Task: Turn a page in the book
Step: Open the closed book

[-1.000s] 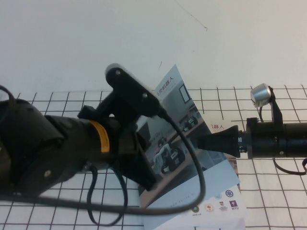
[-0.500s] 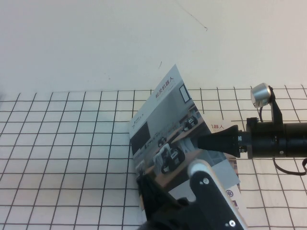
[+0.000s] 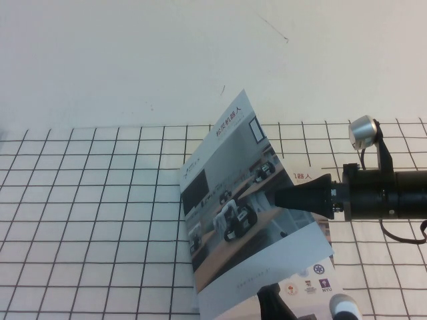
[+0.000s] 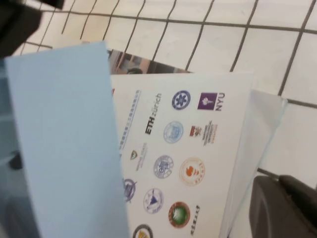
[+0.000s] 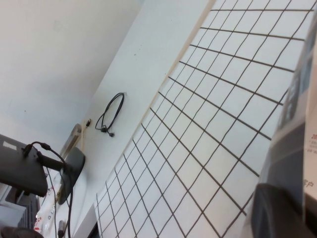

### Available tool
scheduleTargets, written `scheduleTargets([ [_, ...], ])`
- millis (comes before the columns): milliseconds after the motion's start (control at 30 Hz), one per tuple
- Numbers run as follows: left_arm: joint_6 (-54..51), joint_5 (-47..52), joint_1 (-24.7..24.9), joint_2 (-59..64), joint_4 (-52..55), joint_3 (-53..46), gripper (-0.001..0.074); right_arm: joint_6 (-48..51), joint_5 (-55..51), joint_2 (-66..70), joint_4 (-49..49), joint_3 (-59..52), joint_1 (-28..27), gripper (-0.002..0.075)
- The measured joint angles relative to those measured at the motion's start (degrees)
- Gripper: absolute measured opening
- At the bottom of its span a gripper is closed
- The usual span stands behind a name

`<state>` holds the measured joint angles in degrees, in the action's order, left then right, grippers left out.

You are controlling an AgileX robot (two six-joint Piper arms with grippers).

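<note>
Right gripper (image 3: 283, 198), a black tapering jaw on the end of the right arm, reaches in from the right side of the table and pinches the right edge of the thin glossy cover page (image 3: 230, 200), with its classroom photo of small robots on wooden desks. Its jaws are closed down on that single sheet, and the sheet stands lifted and tilted, its far corner raised toward the back wall and its lower edge still close to the table. Directly beneath the gripper and the raised page lies the one thin white softcover book (image 3: 313, 277), flat on the table, its exposed inner page showing rows of small round logos near the front edge. In the left wrist view the same logo rows are clear on the white inner page (image 4: 183, 144), with the plain pale blue lower band of the lifted sheet's front alongside them.

Left gripper (image 3: 303, 310) sits well below the right one, at the very front edge of the high view beside the book's near right corner; only a dark part and a pale rounded part show, so I cannot tell how its jaws stand.

Around both spreads the white table surface with a black grid of squares (image 3: 93, 220).
</note>
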<state>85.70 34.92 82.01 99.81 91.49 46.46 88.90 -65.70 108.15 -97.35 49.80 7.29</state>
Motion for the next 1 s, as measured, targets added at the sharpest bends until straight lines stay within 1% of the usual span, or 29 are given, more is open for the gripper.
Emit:
scheduleTargets([
  [67, 3.9, 1.1, 0.0, 2.5, 3.5, 0.1, -0.0002, 0.0, 0.0, 0.0, 0.0, 0.0, 0.0, 0.0001],
  [167, 7.5, 4.8, 0.0, 6.5, 5.4, 0.9, -0.0002, 0.0, 0.0, 0.0, 0.0, 0.0, 0.0, 0.0001],
  [367, 9.1, 15.5, 0.0, 12.5, 5.9, 2.2, -0.0002, 0.0, 0.0, 0.0, 0.0, 0.0, 0.0, 0.0001],
  [433, 9.2, 17.5, -0.1, 13.3, 5.9, 2.5, -0.0002, 0.0, 0.0, 0.0, 0.0, 0.0, 0.0, 0.0001],
  [800, 11.0, 20.1, -7.5, 13.6, 1.7, 2.7, -0.0002, 0.0, 0.0, 0.0, -1.1, 0.1, 0.0, 0.0004],
  [867, 11.0, 20.8, -7.9, 13.6, 1.6, 2.7, -0.0002, 0.0, 0.0, 0.0, -1.1, 0.1, 0.0, 0.0027],
  [933, 11.2, 21.5, -7.9, 13.6, 1.6, 2.7, -0.0002, 0.0, 0.0, 0.0, -1.0, 0.1, 0.0, 0.0075],
  [1000, 11.2, 21.7, -7.9, 13.6, 1.6, 2.7, -0.0002, 0.0, 0.0, 0.0, -0.9, 0.1, 0.0, 0.0148],
])
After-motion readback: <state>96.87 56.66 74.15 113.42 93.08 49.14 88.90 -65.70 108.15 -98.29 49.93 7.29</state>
